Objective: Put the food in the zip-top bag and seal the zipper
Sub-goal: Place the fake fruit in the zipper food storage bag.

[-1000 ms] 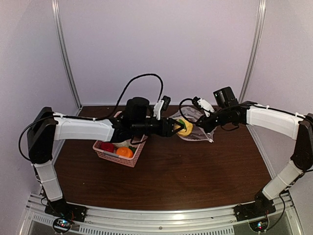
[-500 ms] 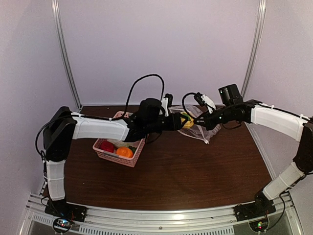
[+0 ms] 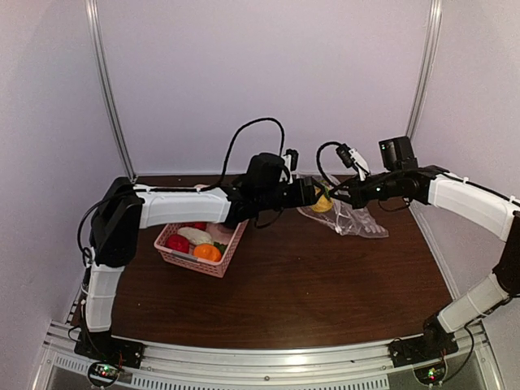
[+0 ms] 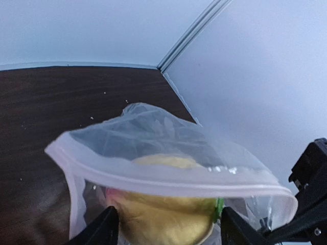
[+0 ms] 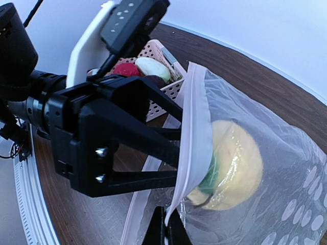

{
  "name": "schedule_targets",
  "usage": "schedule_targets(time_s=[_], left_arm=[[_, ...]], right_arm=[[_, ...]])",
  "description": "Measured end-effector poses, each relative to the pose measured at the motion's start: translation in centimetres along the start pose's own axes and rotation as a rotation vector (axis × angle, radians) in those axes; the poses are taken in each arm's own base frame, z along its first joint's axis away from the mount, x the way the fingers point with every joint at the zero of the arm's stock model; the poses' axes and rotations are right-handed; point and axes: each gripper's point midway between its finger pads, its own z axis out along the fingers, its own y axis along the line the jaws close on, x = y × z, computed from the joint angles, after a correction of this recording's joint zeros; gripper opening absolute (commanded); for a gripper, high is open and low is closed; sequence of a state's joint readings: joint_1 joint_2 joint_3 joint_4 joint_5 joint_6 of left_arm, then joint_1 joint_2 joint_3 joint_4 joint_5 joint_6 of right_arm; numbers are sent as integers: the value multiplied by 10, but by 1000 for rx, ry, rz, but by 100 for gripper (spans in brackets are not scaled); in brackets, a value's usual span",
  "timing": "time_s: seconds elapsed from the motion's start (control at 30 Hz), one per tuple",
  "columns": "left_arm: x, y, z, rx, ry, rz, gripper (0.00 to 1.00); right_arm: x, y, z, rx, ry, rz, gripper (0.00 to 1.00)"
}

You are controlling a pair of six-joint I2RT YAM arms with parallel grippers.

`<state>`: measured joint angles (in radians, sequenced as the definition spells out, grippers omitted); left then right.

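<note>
My left gripper (image 3: 314, 197) is opening and letting go of the yellow toy fruit (image 3: 323, 203) inside the mouth of the clear zip-top bag (image 3: 354, 218). In the left wrist view the yellow fruit (image 4: 163, 217) sits between my fingers (image 4: 104, 230), under the zipper strip (image 4: 168, 179). My right gripper (image 3: 340, 193) is shut on the bag's mouth edge and holds it lifted off the table. The right wrist view shows the zipper strip (image 5: 196, 132) pinched at my right gripper (image 5: 166, 230) and the fruit (image 5: 236, 163) behind the plastic.
The pink lattice basket (image 3: 188, 258) stands at the left of the table with a red piece (image 3: 178, 243), an orange piece (image 3: 207, 252) and a white radish (image 3: 195, 236) in it. It also shows in the right wrist view (image 5: 164, 56). The back wall is close behind the bag.
My left arm has reached right with the yellow fruit, from in front of the bag into its mouth. My right gripper has drawn the bag a little up.
</note>
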<state>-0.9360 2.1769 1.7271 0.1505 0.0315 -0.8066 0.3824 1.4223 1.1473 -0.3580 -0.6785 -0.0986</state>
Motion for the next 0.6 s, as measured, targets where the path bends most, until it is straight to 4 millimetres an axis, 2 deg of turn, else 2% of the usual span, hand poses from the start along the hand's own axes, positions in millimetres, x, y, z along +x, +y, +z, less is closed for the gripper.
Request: schedule_targets(time_s=[0.13,0.3,0.37,0.43,0.5,0.6], left_arm=[[-4,-12,-2,52,2,23,84],[-8,-36,-9,147,16,59,81],[-12,-53,-18,209,23,83,79],[-23,-82,-36,294,18,124,77],[-29,-101,-50,337,11,152,77],[-37,-119,-86,341,11,213,77]], right_arm=[[-1,-22,-10,47,-30,43,0],[-1,-39,-16,84,-48,77,0],[0,-41,-17,89,-52,82,0],[0,-43,-17,97,-55,82,0],[2,-45,-17,103,-53,85,0],[3,-48,-17,111,-53,87,0]])
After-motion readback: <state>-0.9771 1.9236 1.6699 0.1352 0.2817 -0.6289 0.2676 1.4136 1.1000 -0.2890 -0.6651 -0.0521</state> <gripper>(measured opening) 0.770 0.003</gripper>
